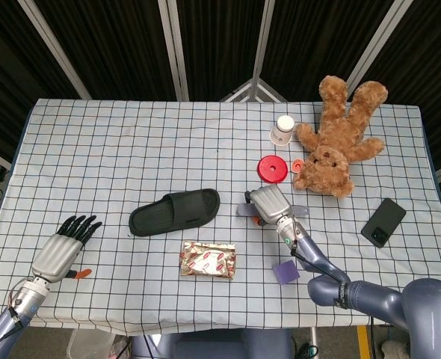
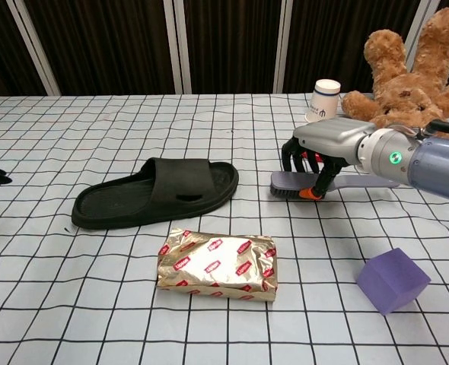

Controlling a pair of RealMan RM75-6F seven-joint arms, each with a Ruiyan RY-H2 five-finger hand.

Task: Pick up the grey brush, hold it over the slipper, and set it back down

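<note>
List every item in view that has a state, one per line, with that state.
grey brush: bristles down on the table, right hand around it.
right hand: fingers curled around the brush.
left hand: fingers spread, holding nothing.
slipper: sole down, untouched.
paper cup: upside down.
teddy bear: lying flat.
phone: face down.
foil packet: sealed, lying flat.

I can read almost nothing here. The white paper cup (image 2: pixel 323 100), near the far edge of the table (image 2: pixel 95 304), carries a small dark mark, too small to read. The foil packet (image 2: pixel 217 264) near the front edge has red oval labels, illegible.
</note>
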